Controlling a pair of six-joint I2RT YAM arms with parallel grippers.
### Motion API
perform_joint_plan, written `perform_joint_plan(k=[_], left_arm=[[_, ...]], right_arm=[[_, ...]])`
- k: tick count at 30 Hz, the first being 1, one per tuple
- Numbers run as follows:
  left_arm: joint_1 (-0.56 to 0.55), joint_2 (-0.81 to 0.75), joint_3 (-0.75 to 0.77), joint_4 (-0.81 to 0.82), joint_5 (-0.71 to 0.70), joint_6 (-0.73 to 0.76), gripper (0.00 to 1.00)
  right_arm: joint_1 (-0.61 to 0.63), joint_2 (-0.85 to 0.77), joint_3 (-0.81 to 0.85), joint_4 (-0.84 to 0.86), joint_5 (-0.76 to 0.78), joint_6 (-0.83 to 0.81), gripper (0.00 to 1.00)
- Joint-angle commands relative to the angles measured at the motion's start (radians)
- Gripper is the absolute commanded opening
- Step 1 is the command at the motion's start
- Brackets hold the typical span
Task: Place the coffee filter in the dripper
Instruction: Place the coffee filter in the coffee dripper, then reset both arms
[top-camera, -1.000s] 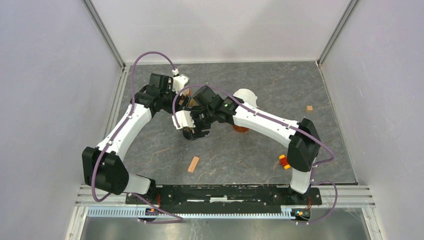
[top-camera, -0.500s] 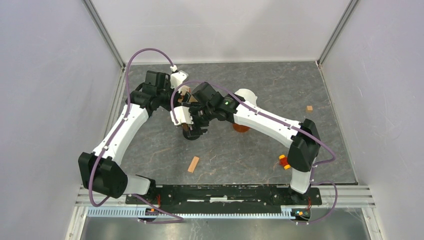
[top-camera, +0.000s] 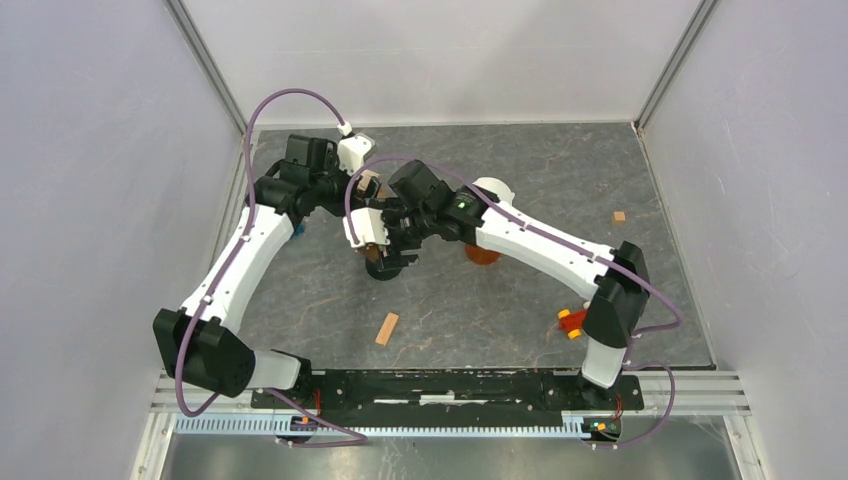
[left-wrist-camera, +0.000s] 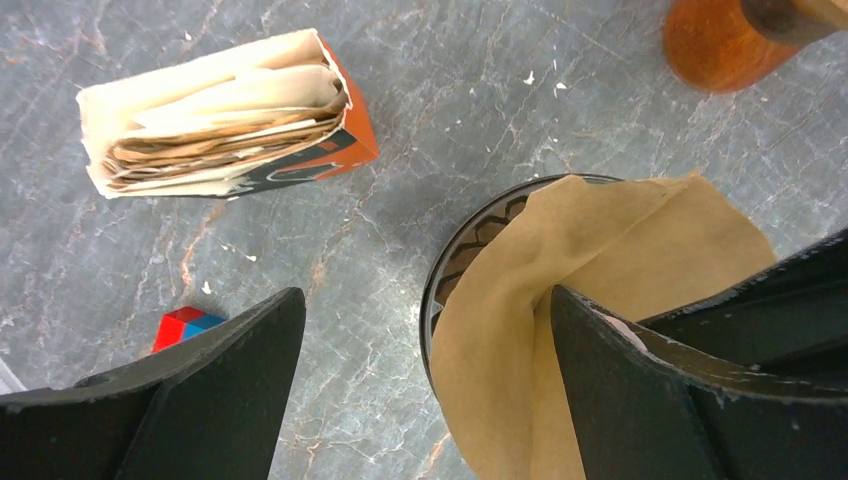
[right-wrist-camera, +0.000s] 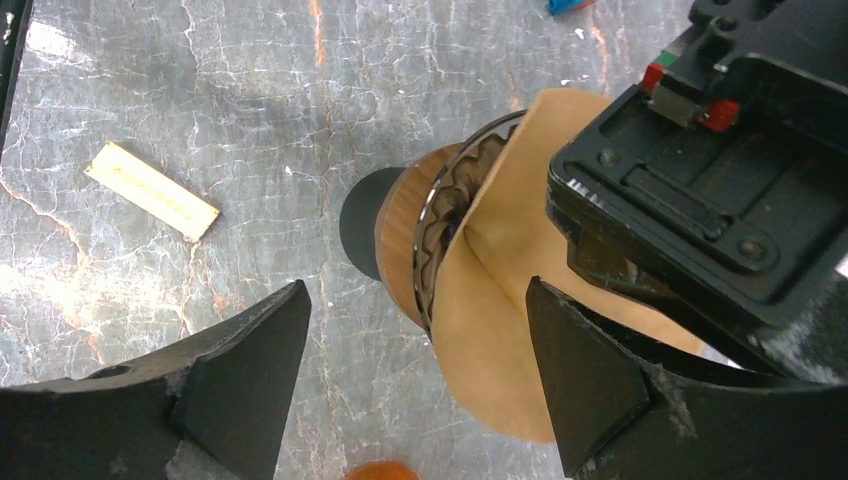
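Jaws both wide apart; filter (left-wrist-camera: 600, 260) seemingly sits inside dripper (left-wrist-camera: 478, 228).

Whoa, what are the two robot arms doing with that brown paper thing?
They are putting a paper coffee filter into a dripper. The filter sits in the dripper, but it is folded and pokes out over the rim. The left gripper and right gripper hover over it with jaws open, and neither seems to pinch it. A box of spare filters lies nearby.
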Motion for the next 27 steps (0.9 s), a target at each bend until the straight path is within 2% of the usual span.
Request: perform_joint_plan(k=[1, 8, 12, 18, 21, 27], left_arm=[[0.004, -0.045, 0.08, -0.012, 0.013, 0.001, 0.98], [0.008, -0.048, 0.164, -0.01, 0.017, -0.055, 1.0], [0.015, -0.047, 0.215, 0.006, 0.035, -0.106, 1.0], [0.05, -0.046, 0.227, 0.172, 0.011, -0.248, 1.0], [0.061, -0.042, 0.21, 0.268, -0.002, -0.326, 1.0], [0.067, -0.058, 0.164, 0.393, -0.057, -0.365, 1.0]], right_arm=[[0.002, -0.093, 0.044, 0.024, 0.028, 0.021, 0.87], [-0.022, -0.149, 0.058, 0.028, 0.024, 0.058, 0.89], [-0.077, -0.206, 0.046, 0.038, -0.004, 0.104, 0.9], [-0.298, -0.358, -0.082, 0.208, -0.033, 0.281, 0.93], [-0.381, -0.428, -0.152, 0.279, 0.03, 0.351, 0.95], [-0.527, -0.576, -0.341, 0.408, 0.197, 0.464, 0.98]])
